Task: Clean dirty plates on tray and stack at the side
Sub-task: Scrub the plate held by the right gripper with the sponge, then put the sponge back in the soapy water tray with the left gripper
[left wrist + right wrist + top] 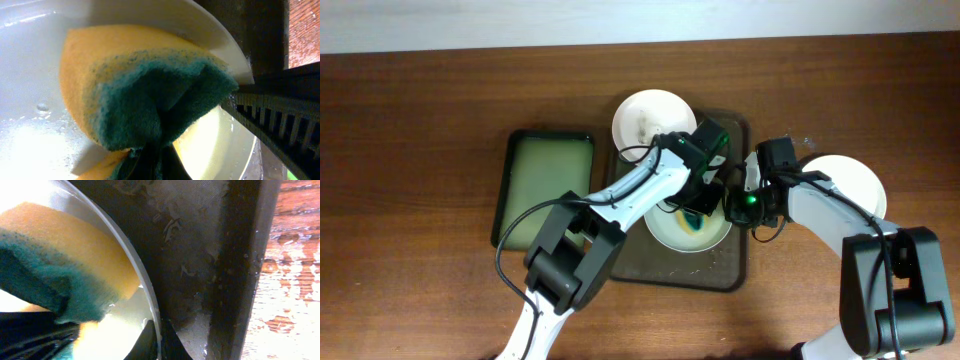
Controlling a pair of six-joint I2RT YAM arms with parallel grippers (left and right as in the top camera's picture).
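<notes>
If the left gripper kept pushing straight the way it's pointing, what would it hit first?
The left gripper points down with the sponge pinched in it. Straight on, the sponge meets the wet white plate on the tray first; it looks pressed against it, though depth is unclear.

Tabletop [420, 150]: brown wood, grain running 9-to-3 o'clock in the overhead view.

Dark brown tray [655, 268] is set flat near the centre, long side running 12 to 6 o'clock.

Dark-rimmed tray [542, 170] with a green inside is placed at 9 o'clock of the brown tray, close beside it but apart.

One white plate [860, 180] is laid directly on the wood at 3 o'clock of the brown tray.

Second white plate [645, 115], at the brown tray's 11 o'clock corner, overlaps the rim; its support cannot be told.

Droplets [272, 265] and pale patches are noted on the wood beside the brown tray's rim in the right wrist view.
</notes>
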